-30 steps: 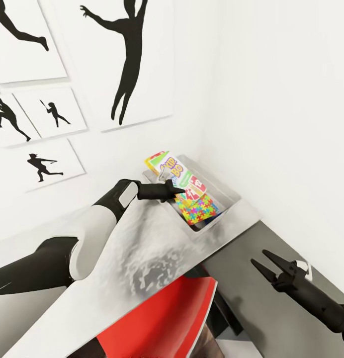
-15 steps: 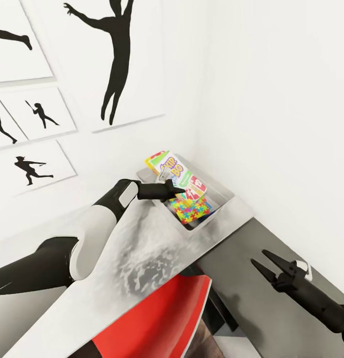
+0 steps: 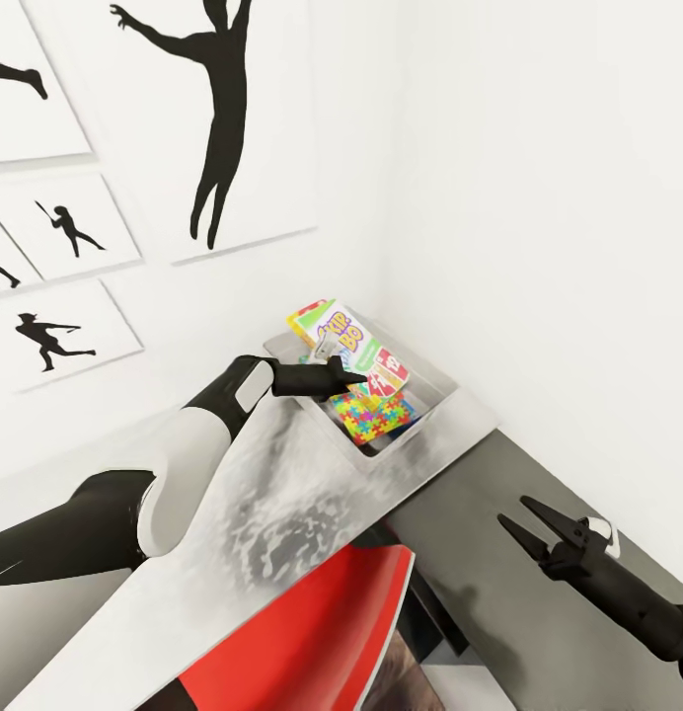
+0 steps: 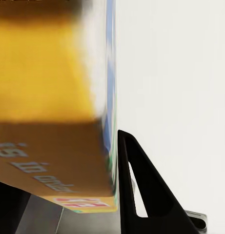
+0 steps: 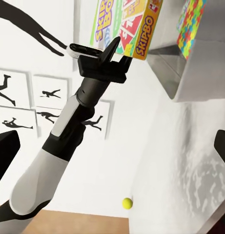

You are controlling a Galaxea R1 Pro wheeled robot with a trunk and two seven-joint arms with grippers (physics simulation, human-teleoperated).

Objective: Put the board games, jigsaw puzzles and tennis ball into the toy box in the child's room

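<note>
- Nearest in the head view, a glossy red curved panel [image 3: 312, 642] shows below the front edge of the long pale grey-white table [image 3: 282, 513].
- To the robot's right, the black right hand [image 3: 524, 523] hangs off the table's end over a grey surface, its two pointed fingers spread wide with nothing between them.
- The mottled table top runs away toward the room's corner, with the white-and-black left arm [image 3: 184, 454] stretched over it.
- The black left hand [image 3: 343, 373] reaches over the near rim of the shallow light grey toy box [image 3: 435, 390], which sits on the table in the corner by the white walls.
- This hand is closed on the green-yellow-red "SKIP-BO" board game box [image 3: 346, 346], held tilted up above the bin; in the left wrist view its white-blue-green printed face [image 4: 49, 112] lies flat against one dark finger [image 4: 139, 195].
- From the right wrist view the same box [image 5: 136, 27] sits clamped in the left hand [image 5: 110, 56].
- Inside the toy box, under the held game, lies a flat jigsaw puzzle of red, yellow, green and blue pieces [image 3: 376, 420].
- A small yellow-green tennis ball [image 5: 127, 203] appears in the right wrist view, beside the table's edge; what it rests on I cannot tell.
- Farthest, black baseball-player silhouette pictures [image 3: 218, 118] hang on the white wall.
</note>
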